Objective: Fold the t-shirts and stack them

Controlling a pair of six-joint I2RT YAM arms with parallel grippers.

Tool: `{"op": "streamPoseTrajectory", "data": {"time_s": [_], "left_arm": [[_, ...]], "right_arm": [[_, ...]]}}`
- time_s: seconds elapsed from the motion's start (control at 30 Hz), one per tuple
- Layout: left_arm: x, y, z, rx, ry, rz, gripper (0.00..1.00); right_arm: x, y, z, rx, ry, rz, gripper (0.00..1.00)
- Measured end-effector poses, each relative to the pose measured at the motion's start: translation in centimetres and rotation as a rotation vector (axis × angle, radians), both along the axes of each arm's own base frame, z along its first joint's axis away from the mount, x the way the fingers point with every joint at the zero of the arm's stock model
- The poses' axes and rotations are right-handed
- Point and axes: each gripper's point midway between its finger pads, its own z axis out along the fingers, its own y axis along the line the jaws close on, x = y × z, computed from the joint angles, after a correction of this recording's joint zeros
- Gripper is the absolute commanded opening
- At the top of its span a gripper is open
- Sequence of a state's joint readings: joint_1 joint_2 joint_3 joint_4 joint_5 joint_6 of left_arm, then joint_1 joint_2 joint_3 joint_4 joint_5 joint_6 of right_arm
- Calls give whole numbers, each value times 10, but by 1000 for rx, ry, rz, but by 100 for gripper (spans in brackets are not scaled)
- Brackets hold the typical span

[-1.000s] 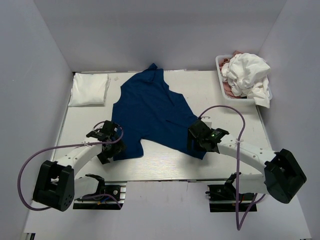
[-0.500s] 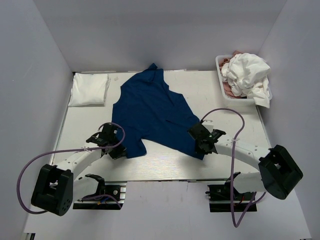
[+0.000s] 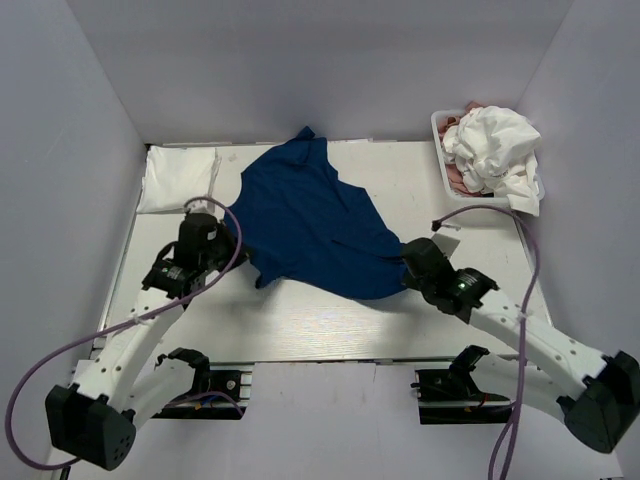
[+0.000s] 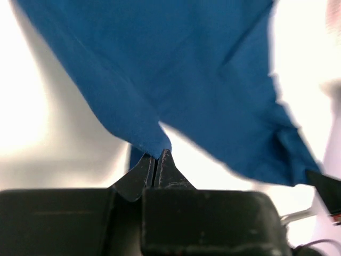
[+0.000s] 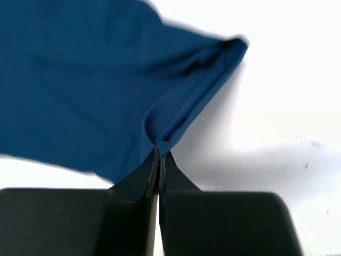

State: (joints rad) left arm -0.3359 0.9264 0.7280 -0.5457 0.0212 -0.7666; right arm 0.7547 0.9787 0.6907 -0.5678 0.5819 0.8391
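A navy blue t-shirt (image 3: 305,215) with a collar lies spread across the middle of the table, collar end towards the left. My left gripper (image 3: 228,238) is shut on its left near edge, and in the left wrist view the closed tips (image 4: 158,154) pinch a fold of the navy cloth (image 4: 202,80). My right gripper (image 3: 405,268) is shut on the right near corner. The right wrist view shows the fabric (image 5: 80,90) bunched into the closed tips (image 5: 159,152), with the hem lifted off the table.
A folded white t-shirt (image 3: 178,180) lies at the back left corner. At the back right, a white lattice basket (image 3: 441,160) holds a heap of white t-shirts (image 3: 495,150) with pink cloth (image 3: 455,180) beneath. Walls enclose the table on three sides.
Both grippers shut on the near edge of the navy t-shirt. The left arm moved away towards the back left and the right arm moved right, drawing the shirt's near edge up and apart.
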Motion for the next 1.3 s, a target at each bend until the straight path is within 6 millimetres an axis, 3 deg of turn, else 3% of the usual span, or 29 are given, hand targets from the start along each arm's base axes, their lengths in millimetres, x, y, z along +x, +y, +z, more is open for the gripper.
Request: {"op": "streamPoseTrajectory", "data": {"time_s": [0.03, 0.33, 0.43, 0.57, 0.77, 1.0, 1.1, 1.17, 1.23, 1.3], "left_arm": [[9, -1, 23, -6, -64, 1, 0], [47, 14, 168, 14, -412, 87, 0], [49, 22, 223, 15, -536, 117, 0], [35, 33, 298, 5, -718, 142, 0], [-19, 53, 408, -17, -978, 142, 0], [-136, 90, 516, -78, -1303, 162, 0], [-180, 105, 544, -105, -1413, 179, 0], [-198, 112, 555, -118, -1456, 190, 0], [-202, 114, 557, -116, -1468, 198, 0], [-182, 111, 548, -96, -1424, 207, 0]], "right_arm": [[4, -4, 4, -8, -28, -22, 0], [37, -24, 165, 197, -502, -169, 0], [40, -31, 215, 217, -613, -188, 0], [36, -40, 280, 251, -747, -173, 0], [7, -51, 359, 320, -898, -69, 0], [-62, -90, 440, 450, -1093, 35, 0], [-90, -112, 465, 497, -1172, 45, 0], [-99, -119, 474, 514, -1200, 43, 0], [-95, -120, 472, 500, -1192, 27, 0], [-81, -117, 462, 460, -1159, -11, 0]]}}
